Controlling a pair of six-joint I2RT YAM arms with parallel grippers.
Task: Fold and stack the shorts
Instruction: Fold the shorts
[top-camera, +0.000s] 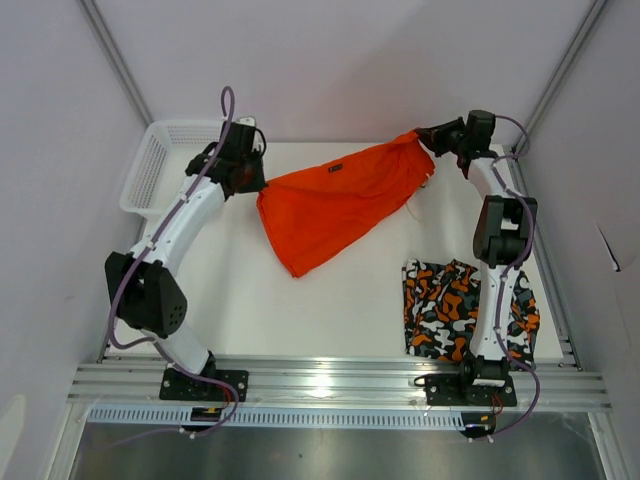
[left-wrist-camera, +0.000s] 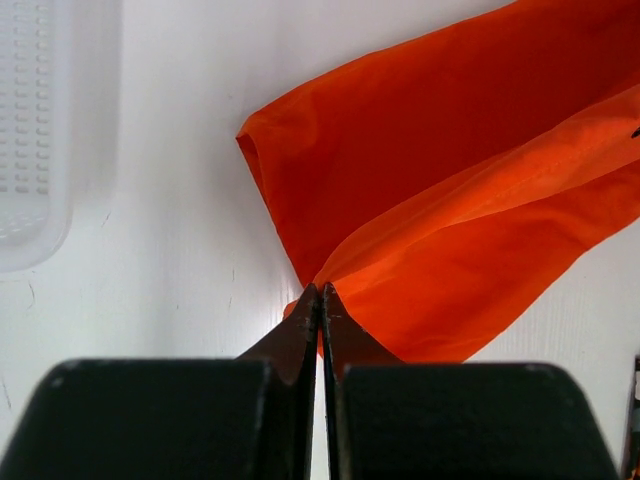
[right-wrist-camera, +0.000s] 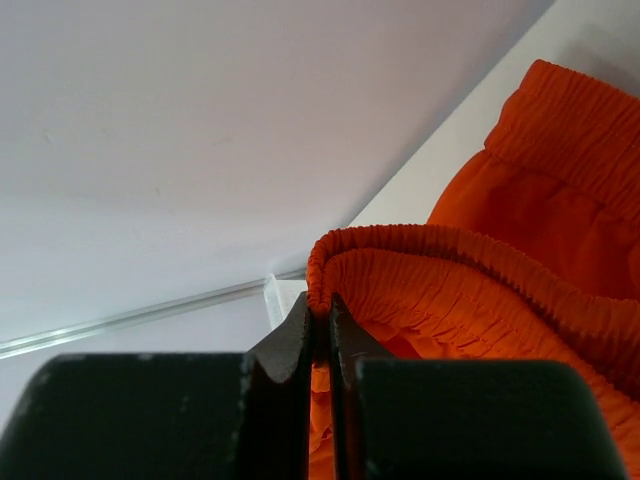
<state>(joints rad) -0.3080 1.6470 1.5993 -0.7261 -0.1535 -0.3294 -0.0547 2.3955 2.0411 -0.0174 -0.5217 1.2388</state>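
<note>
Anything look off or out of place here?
Nothing stands out. The orange shorts hang pinched between the left fingers and right fingers, low end sagging toward the table; patterned shorts lie flat by the right arm's base.

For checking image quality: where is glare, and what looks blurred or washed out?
Top external: bright glare on the metal rail. Left wrist: the white basket is washed out and soft. Right wrist: the waistband of the orange shorts is sharp.
</note>
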